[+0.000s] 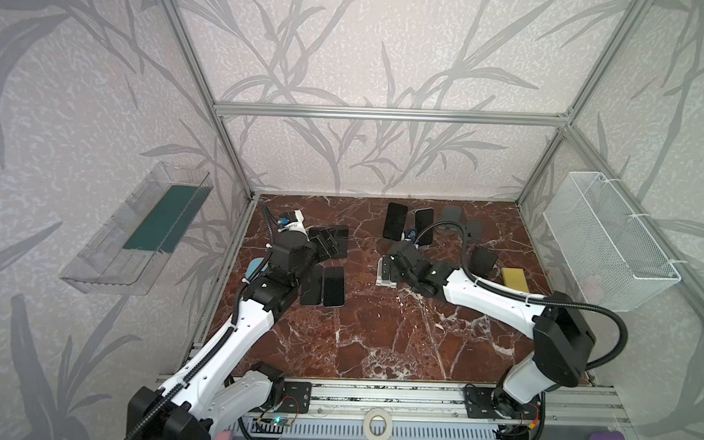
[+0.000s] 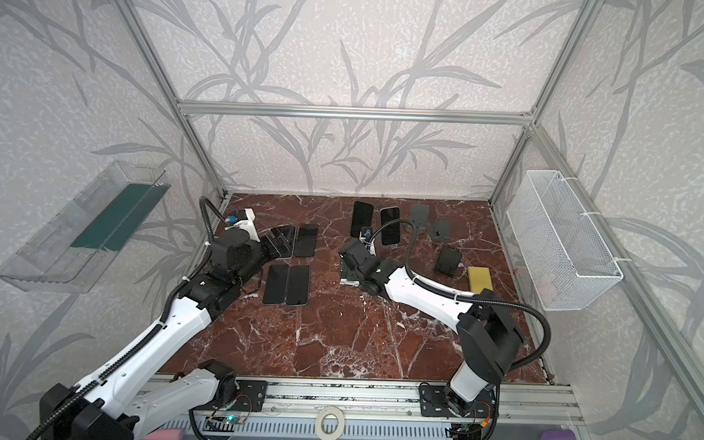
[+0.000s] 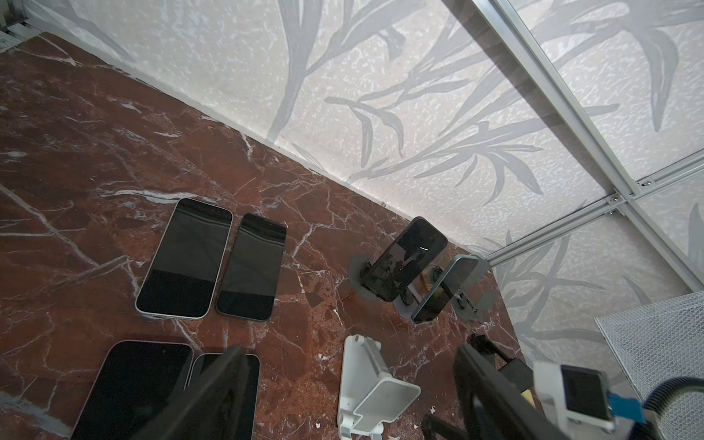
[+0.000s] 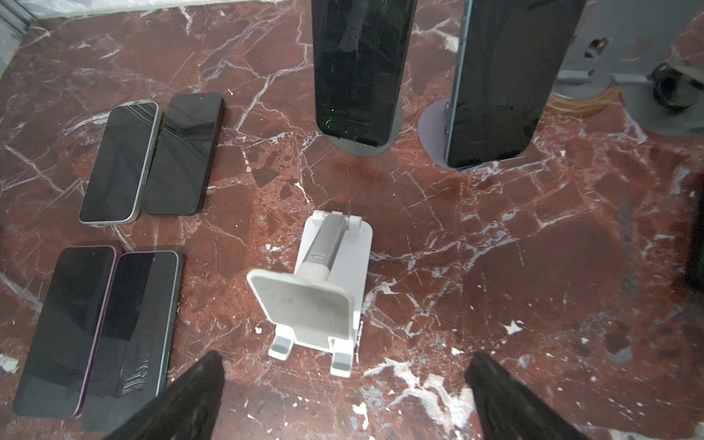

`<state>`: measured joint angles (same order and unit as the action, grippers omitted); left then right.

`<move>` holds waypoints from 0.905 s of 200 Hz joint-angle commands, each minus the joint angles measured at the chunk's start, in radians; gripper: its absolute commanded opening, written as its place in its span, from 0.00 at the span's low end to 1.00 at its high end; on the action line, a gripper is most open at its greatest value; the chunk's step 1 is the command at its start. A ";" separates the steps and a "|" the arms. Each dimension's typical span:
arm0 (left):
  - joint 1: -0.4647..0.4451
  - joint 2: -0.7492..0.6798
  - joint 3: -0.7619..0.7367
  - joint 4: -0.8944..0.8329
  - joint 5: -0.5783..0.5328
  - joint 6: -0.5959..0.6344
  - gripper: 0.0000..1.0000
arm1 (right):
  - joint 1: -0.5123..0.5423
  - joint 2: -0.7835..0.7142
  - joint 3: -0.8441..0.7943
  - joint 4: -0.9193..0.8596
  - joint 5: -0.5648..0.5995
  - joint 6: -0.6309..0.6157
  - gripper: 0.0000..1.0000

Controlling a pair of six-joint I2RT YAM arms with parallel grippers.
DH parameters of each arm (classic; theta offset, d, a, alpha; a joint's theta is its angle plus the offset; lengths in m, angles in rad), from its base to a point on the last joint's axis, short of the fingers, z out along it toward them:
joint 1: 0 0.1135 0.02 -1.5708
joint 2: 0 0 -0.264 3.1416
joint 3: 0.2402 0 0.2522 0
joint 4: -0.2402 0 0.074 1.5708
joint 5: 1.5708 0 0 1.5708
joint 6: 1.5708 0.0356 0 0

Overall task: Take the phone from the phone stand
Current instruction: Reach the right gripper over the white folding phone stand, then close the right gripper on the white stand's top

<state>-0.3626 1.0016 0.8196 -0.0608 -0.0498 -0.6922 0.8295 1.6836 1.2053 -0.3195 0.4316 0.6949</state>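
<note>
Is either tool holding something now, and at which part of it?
Nothing is held. The left tool and the right tool both stand open with empty gaps.

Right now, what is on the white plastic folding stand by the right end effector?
Nothing. The white plastic folding stand shows a bare rest plate and two empty front lips. The right end effector is open and holds nothing. Whatever lies under the stand's base is covered.

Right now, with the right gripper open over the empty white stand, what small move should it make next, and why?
Probably ease the right gripper forward toward the propped phone straight ahead on its grey stand. Its jaws stand open with nothing between them, the white stand below is already empty, and that phone is not yet removed.
</note>
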 commanded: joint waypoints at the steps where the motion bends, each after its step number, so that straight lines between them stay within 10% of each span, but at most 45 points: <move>1: 0.007 -0.021 -0.007 -0.006 0.002 -0.004 0.85 | 0.003 0.095 0.075 -0.054 0.035 0.075 0.99; 66: 0.010 -0.040 -0.005 0.000 0.026 -0.018 0.85 | 0.003 0.284 0.202 -0.083 0.050 0.102 1.00; 131: 0.010 -0.058 -0.004 0.008 0.069 -0.039 0.85 | 0.005 0.264 0.092 0.084 0.102 -0.007 0.54; 181: 0.010 -0.061 -0.005 0.010 0.071 -0.040 0.85 | 0.001 0.116 -0.036 0.162 0.137 -0.086 0.53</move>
<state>-0.3588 0.9573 0.8181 -0.0593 0.0128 -0.7193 0.8375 1.9114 1.2301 -0.1894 0.5034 0.6781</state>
